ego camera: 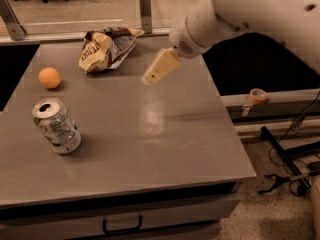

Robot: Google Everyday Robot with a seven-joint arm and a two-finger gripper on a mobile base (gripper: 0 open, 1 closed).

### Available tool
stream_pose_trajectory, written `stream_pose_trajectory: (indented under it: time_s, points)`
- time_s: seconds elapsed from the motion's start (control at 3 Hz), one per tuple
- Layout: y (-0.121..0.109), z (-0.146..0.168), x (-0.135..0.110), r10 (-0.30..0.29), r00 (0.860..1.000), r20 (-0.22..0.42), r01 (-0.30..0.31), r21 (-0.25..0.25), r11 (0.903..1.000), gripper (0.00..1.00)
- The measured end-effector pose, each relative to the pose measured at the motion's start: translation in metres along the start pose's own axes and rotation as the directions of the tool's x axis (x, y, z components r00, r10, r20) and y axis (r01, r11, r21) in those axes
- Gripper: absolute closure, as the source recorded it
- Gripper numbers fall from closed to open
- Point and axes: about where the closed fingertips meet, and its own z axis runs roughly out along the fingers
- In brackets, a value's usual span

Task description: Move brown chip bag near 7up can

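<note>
The brown chip bag, cream-tan and dark brown and wrinkled, lies at the far edge of the grey table, left of centre. The 7up can, silvery-green with an open pull-tab top, stands upright near the table's left front. My gripper hangs above the table, to the right of the bag and a short gap from it, with its tan fingers pointing down and left. It holds nothing. The can is far from the gripper, to the lower left.
An orange ball rests on the table between the bag and the can. A roll of tape sits on a ledge right of the table. Cables lie on the floor at the right. A drawer handle shows below the table's front edge.
</note>
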Motion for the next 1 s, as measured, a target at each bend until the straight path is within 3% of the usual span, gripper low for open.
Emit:
stream_pose_trajectory:
  time_s: [0.33, 0.67, 1.0]
  points:
    - [-0.026, 0.045, -0.020, 0.150, 0.983, 0.110, -0.154, 0.027, 0.9877, 0.00]
    - [-0.024, 0.090, -0.048, 0.243, 0.951, 0.191, -0.235, -0.060, 0.9700, 0.00]
    - [-0.015, 0.126, -0.075, 0.310, 0.919, 0.243, -0.276, -0.162, 0.9472, 0.00]
